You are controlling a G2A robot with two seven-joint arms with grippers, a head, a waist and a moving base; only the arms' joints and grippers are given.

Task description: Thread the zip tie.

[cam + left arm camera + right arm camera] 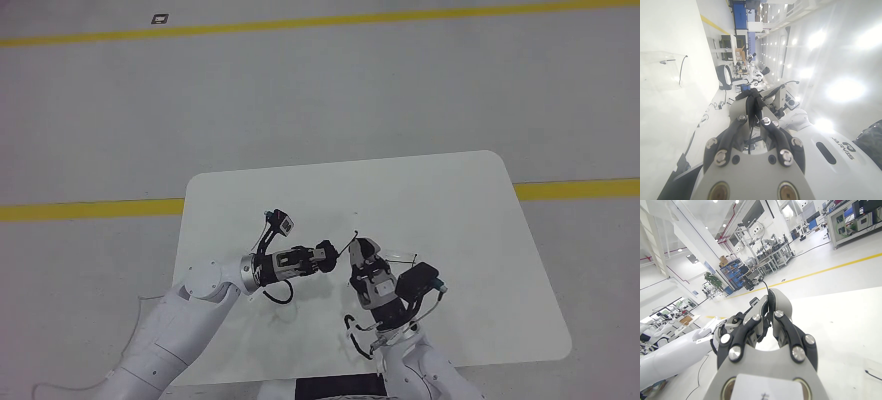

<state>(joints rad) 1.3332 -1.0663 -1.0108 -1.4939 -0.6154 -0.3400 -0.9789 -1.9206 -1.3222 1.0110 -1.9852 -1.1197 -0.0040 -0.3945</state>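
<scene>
Low over the middle of the white table (pixel 450 200), my two grippers meet tip to tip. A thin black zip tie (pixel 766 286) sticks out past the tips of my right gripper (pixel 769 298), which is shut on it, and curves up to its small head. From above, the tie (pixel 352 240) is a short curved line between the right gripper (pixel 362 250) and the left gripper (pixel 328 250). My left gripper (pixel 753 97) is shut too, with a thin black strip of the zip tie (pixel 752 130) running back between its fingers.
A clear plastic sheet (pixel 660 72) lies on the table beyond the grippers, with spare black zip ties (pixel 682 68) on it. It shows faintly beside the right gripper from above (pixel 400 258). The table's near edge runs beneath both arms.
</scene>
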